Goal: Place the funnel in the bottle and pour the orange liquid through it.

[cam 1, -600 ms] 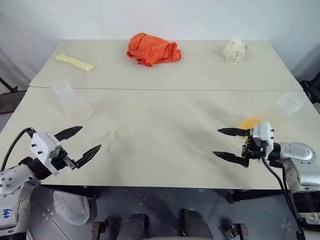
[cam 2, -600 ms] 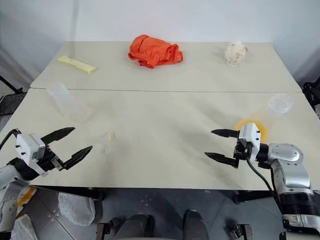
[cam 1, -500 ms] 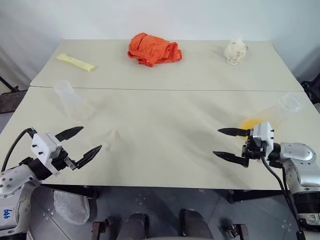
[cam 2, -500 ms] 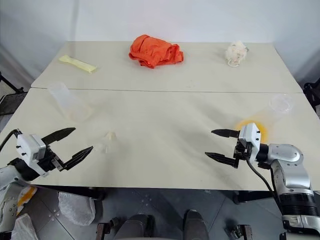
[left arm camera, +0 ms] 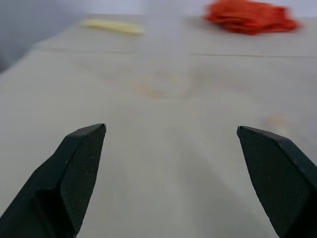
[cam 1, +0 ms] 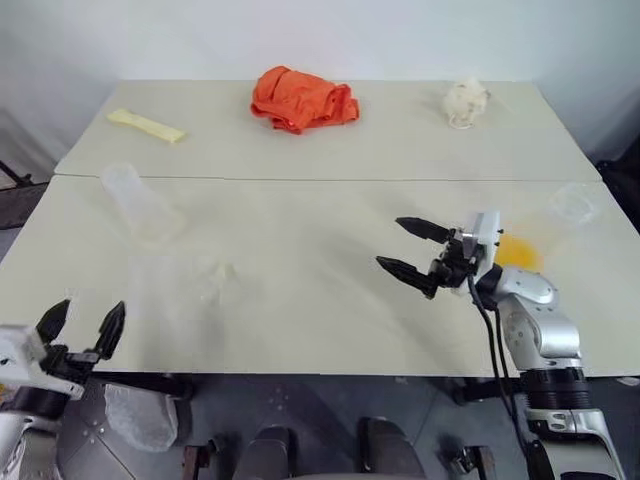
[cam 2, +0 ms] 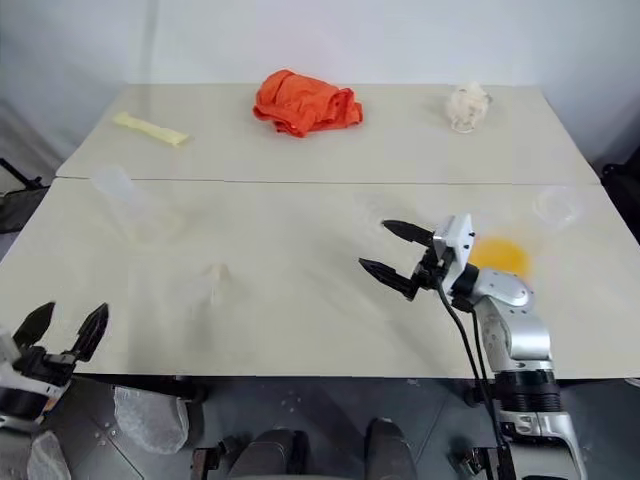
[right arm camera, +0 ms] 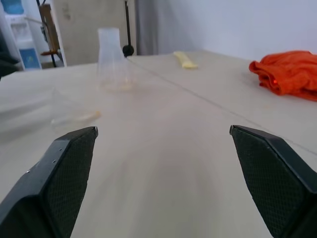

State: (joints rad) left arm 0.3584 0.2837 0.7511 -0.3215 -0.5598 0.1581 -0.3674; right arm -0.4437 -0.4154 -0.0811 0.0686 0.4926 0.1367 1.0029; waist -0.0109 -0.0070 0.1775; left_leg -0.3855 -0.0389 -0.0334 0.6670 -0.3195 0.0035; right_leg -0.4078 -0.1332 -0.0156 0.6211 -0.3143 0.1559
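Observation:
The bottle (cam 1: 135, 200) stands clear and upright on the left of the table, also seen at bottle (right arm camera: 110, 59). The funnel (cam 1: 215, 280), a small clear cone, lies on its side right of the bottle and nearer the front edge. The orange liquid (cam 1: 520, 250) pools in the round base of a clear vessel (cam 1: 573, 203) standing upright on the right. My right gripper (cam 1: 392, 243) hovers open and empty over the table, just left of that liquid and pointing toward the funnel. My left gripper (cam 1: 88, 310) is open and empty with its fingers over the table's front left corner.
An orange cloth (cam 1: 303, 98), a pale yellow strip (cam 1: 147, 124) and a white crumpled object (cam 1: 466, 102) lie along the far part of the table (cam 1: 320, 330). A seam crosses the table from side to side behind the bottle.
My right gripper has swung left and farther onto the table, still open. My left gripper has dropped back and left, toward the front edge. Bottle and funnel have not moved.

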